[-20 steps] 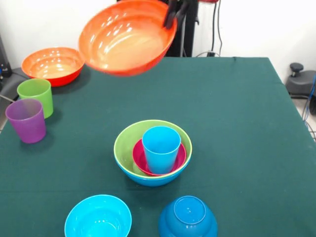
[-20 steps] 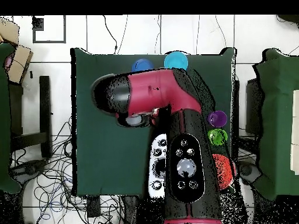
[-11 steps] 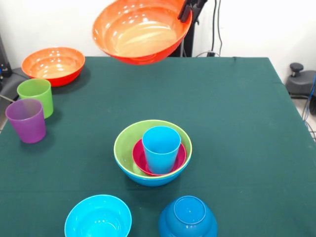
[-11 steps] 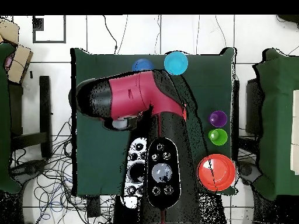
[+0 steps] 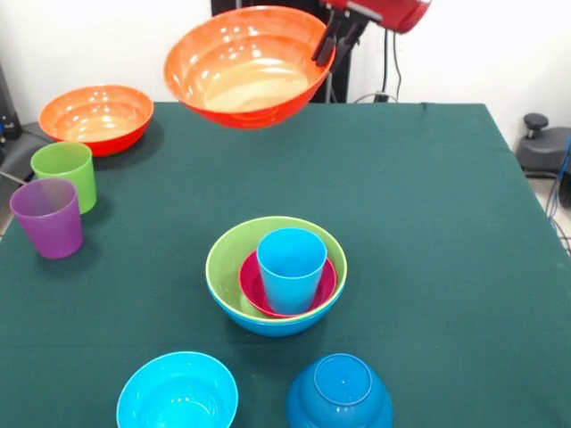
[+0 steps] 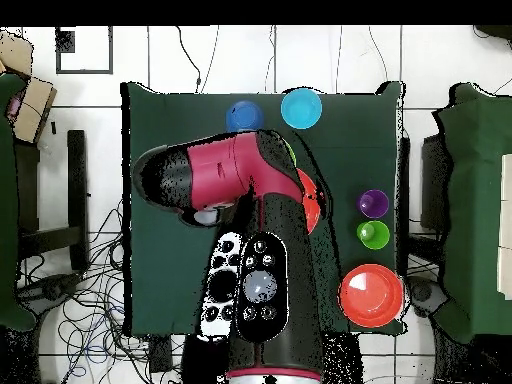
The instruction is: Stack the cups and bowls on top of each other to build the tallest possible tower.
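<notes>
Clamped on the orange bowl's (image 5: 245,67) rim, our claw (image 5: 326,45) has dipped slightly; the tower (image 5: 277,276) waits well below it.

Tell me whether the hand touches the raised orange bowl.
Touching: the front view shows the hand clamped on the raised orange bowl's rim, holding it airborne.

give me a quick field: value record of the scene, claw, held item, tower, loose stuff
claw: shut on the rim of the raised orange bowl, above the table's far part
tower: blue bowl, lime green bowl, magenta bowl, light blue cup upright on top
loose: second orange bowl, green cup, purple cup, cyan bowl, dark blue bowl upside down
</notes>
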